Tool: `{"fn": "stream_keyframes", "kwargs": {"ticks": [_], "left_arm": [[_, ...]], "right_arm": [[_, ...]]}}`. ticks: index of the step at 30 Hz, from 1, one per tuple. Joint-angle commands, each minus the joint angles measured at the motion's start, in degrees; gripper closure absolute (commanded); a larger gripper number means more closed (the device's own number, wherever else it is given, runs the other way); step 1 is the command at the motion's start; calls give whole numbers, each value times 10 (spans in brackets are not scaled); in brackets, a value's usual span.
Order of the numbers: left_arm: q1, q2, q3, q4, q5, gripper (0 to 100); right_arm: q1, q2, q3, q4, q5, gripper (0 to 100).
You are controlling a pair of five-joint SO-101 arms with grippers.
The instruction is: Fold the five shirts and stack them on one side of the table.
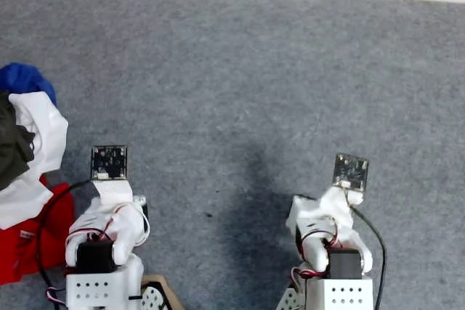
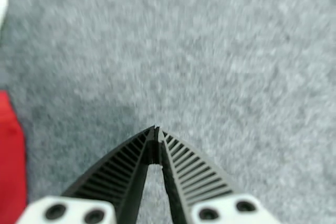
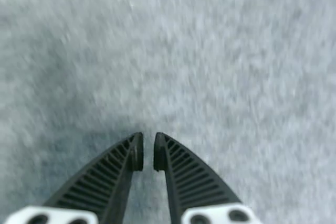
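Left hand (image 2: 156, 129) near heaped shirts (image 1: 33, 150)

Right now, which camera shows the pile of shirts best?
The high view: the pile of shirts sits by the left arm, with blue, white, dark and red cloth all distinct. The left wrist view catches a red strip of it; the right wrist view faces grey table.

The light is bright, soft and even, and it seems to come from above. In the high view a wide soft shadow (image 1: 251, 179) lies on the grey worktop (image 1: 247, 70), between the left arm (image 1: 109, 223) and the right arm (image 1: 330, 237). The worktop is dimmer just to the left of the left gripper (image 2: 156, 129) and of the right gripper (image 3: 146, 148). The white shirt (image 1: 40, 136) shines pale.
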Motion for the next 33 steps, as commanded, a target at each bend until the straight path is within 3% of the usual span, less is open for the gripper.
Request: {"fn": "stream_keyframes", "kwargs": {"ticks": [1,10,16,21,27,33], "left_arm": [[-12,-5,-44,-12,2,993],[-25,-2,-99,-4,0,993],[-33,-1,-190,69,-1,993],[-58,7,-334,156,-41,993],[-95,175,-426,219,-40,993],[-130,375,-525,222,-18,993]], "right_arm": [[11,0,75,-25,-3,940],[22,0,22,-59,-1,940],[22,0,-27,-57,142,940],[22,6,-126,-13,156,940],[7,7,-283,92,155,940],[7,62,-349,168,155,940]]}}
